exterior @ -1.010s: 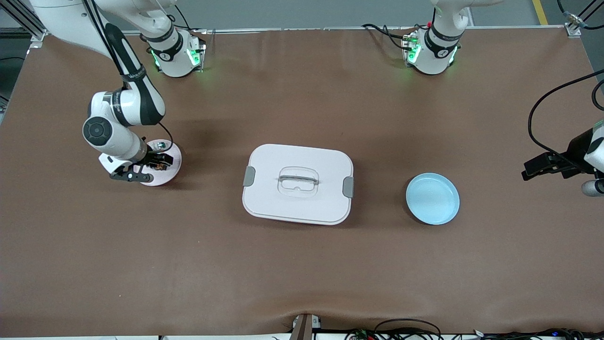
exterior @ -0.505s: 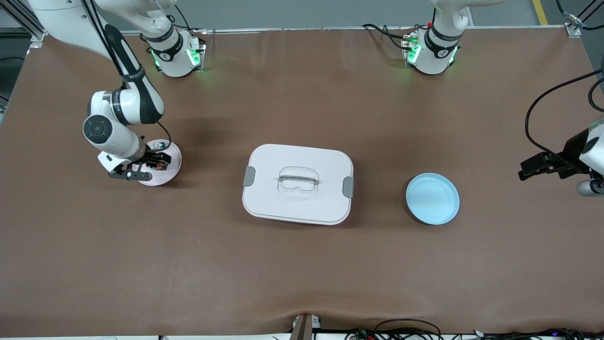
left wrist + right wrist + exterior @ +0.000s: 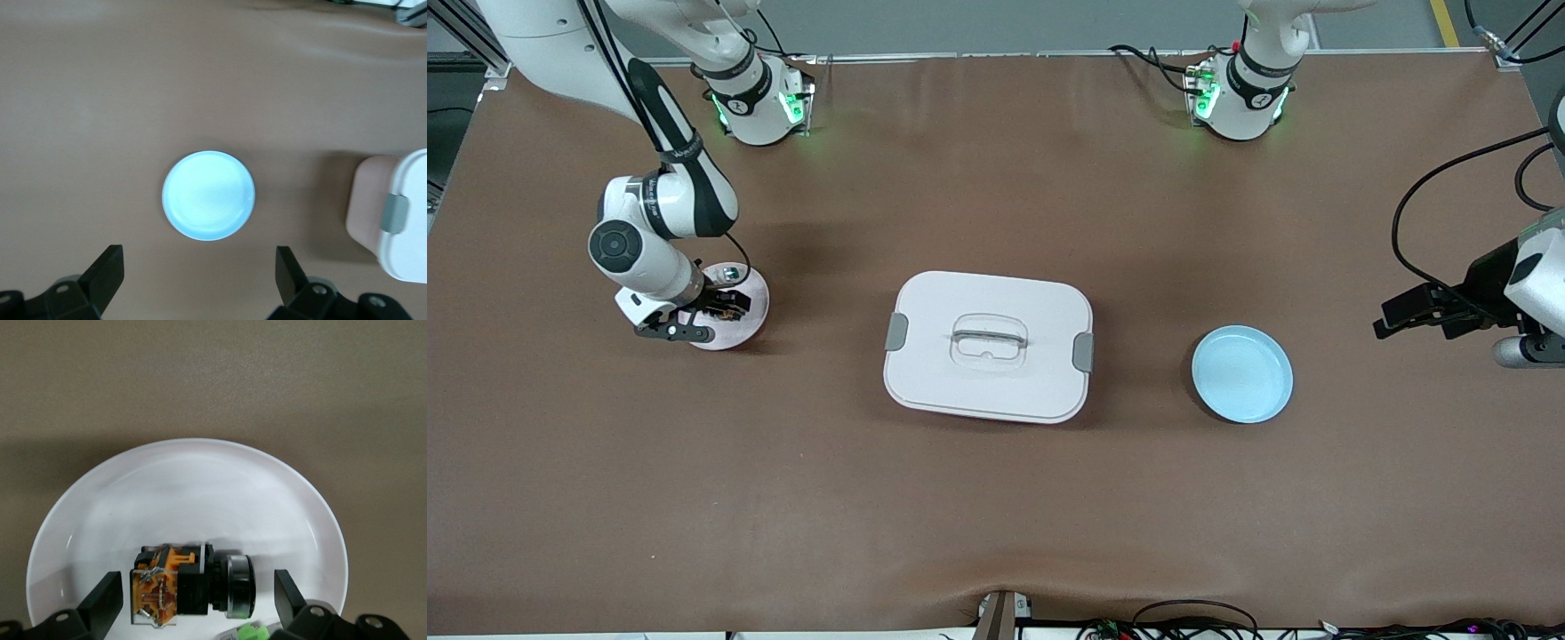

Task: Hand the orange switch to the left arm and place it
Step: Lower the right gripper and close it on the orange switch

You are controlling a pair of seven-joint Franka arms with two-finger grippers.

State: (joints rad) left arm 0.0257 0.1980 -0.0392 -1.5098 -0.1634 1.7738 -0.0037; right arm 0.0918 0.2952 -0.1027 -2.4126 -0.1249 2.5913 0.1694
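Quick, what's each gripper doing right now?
Left gripper: open, empty, above the blue plate.
Right gripper: open, straddling the orange switch, not gripping.

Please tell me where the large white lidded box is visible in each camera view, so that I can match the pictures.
Front view: the large white lidded box sits mid-table, between the pink plate and the round blue plate.
Left wrist view: only one end with a grey latch shows at the picture's edge.
Right wrist view: not in it.
Shared landmark: the blue plate.
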